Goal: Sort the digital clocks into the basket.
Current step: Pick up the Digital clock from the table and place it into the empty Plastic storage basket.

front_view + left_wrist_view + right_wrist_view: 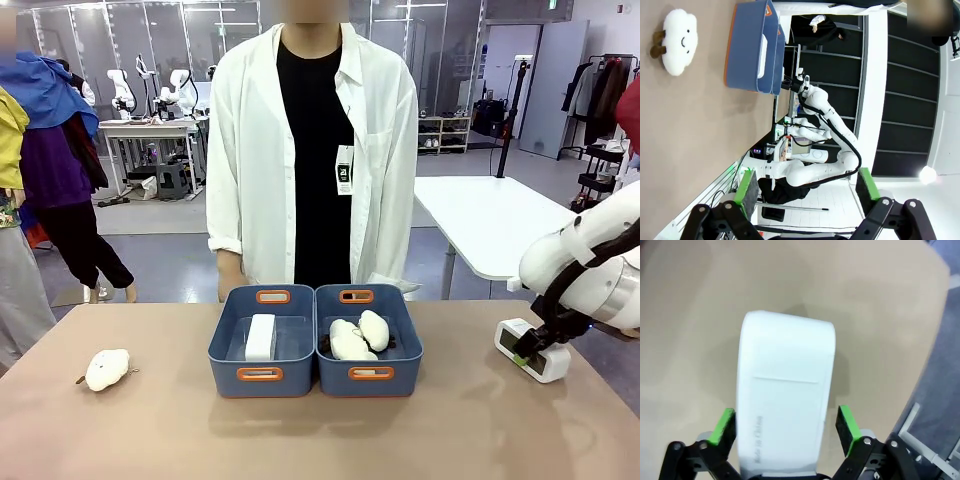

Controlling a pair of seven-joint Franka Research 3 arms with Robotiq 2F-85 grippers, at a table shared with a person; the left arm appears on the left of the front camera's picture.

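Tan tabletop [150, 430], front view: one small white rounded plastic digital clock [260, 337] is seen lying inside the left blue-grey plastic basket [228, 372]. A second clock [555, 365] is straddled by the right gripper [526, 352] at the table's right.

Left wrist view: the left gripper [807, 189] is spread wide, with nothing between.

Right wrist view: green pads [722, 426] are set beside the second clock's sides, and a gap is seen at one.

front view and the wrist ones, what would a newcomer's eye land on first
First, the right gripper straddling a white rounded plastic digital clock on the right side of the table, green pads either side of it. Next, the two joined blue-grey plastic bins at the centre: the robot's-left one holds another white clock, the other white cloud-shaped plush toys. One more cloud plush lies alone on the table's left.
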